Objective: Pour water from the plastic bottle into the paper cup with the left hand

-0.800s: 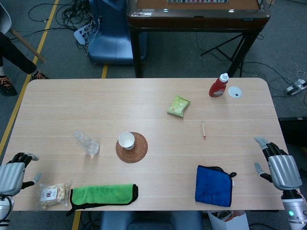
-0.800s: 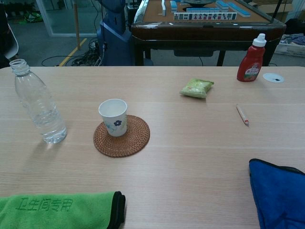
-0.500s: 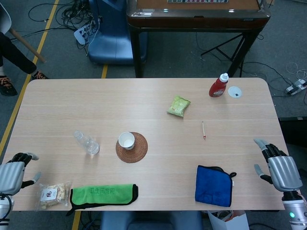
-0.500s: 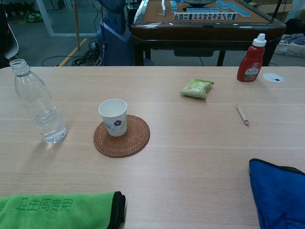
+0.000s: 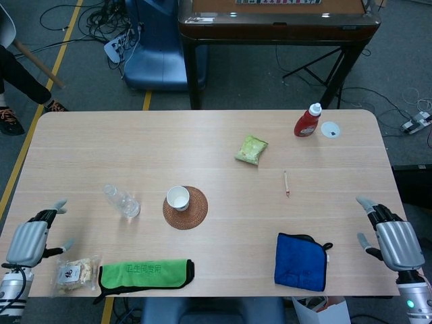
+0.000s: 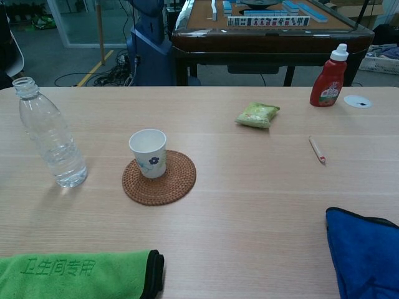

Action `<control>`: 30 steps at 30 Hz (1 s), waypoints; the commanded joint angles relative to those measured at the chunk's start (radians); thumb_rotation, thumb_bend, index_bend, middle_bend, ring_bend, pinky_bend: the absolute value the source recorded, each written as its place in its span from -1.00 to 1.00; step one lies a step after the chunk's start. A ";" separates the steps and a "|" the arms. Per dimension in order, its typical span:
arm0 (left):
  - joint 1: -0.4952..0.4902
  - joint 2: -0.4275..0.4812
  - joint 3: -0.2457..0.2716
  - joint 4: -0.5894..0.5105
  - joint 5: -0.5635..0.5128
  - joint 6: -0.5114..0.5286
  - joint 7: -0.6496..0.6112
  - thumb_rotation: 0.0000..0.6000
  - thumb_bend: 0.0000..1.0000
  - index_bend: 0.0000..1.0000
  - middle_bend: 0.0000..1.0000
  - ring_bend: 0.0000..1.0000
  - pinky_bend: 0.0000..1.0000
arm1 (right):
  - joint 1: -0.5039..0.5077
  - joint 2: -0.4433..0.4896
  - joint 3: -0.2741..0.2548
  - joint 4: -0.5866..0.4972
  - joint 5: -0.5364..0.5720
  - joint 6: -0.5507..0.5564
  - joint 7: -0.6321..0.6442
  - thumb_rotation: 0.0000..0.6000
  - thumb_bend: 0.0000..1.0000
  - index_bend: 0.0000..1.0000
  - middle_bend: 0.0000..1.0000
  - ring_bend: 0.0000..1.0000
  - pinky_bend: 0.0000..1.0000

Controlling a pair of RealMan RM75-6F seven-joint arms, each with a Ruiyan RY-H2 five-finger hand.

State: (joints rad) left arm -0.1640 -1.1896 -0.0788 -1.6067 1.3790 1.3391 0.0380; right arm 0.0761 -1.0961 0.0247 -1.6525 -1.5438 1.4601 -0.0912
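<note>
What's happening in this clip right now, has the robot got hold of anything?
Nothing is held. The left hand hangs open at the table's near left edge, short of the uncapped plastic bottle, which stands upright beside the paper cup. The cup sits on the left part of a woven coaster. The right hand is open at the near right edge, past the blue cloth. Pouring has not begun.

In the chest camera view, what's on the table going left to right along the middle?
Plastic bottle → paper cup on the woven coaster → green snack packet → pencil → red squeeze bottle
</note>
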 commanded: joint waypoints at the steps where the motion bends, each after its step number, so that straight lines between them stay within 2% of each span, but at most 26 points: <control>1: -0.032 -0.018 -0.027 0.013 -0.049 -0.057 -0.031 1.00 -0.72 -0.92 -0.68 -0.64 -0.26 | -0.001 0.002 0.001 -0.002 0.001 0.002 0.003 1.00 -0.30 -0.76 -0.60 -0.58 -0.07; 8: -0.085 -0.039 -0.071 0.037 -0.125 -0.166 -0.149 1.00 -0.87 -1.00 -0.87 -0.81 -0.31 | -0.010 0.010 0.002 -0.002 -0.002 0.020 0.020 1.00 -0.30 -0.76 -0.60 -0.58 -0.07; 12: -0.119 -0.052 -0.082 0.054 -0.155 -0.229 -0.173 1.00 -0.94 -1.00 -0.97 -0.92 -0.60 | -0.013 0.012 0.002 -0.003 -0.006 0.027 0.023 1.00 -0.30 -0.76 -0.60 -0.58 -0.07; 14: -0.135 -0.062 -0.091 0.061 -0.172 -0.255 -0.186 1.00 -0.95 -1.00 -1.00 -0.96 -0.68 | -0.013 0.013 0.002 -0.003 -0.006 0.027 0.024 1.00 -0.30 -0.76 -0.60 -0.58 -0.07; 30: -0.219 -0.141 -0.121 0.139 -0.233 -0.384 -0.278 1.00 -0.96 -1.00 -1.00 -0.99 -0.73 | -0.017 0.020 0.005 -0.003 -0.005 0.031 0.035 1.00 -0.30 -0.76 -0.60 -0.58 -0.07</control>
State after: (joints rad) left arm -0.3796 -1.3277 -0.1988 -1.4699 1.1480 0.9597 -0.2353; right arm 0.0592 -1.0759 0.0294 -1.6557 -1.5487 1.4914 -0.0558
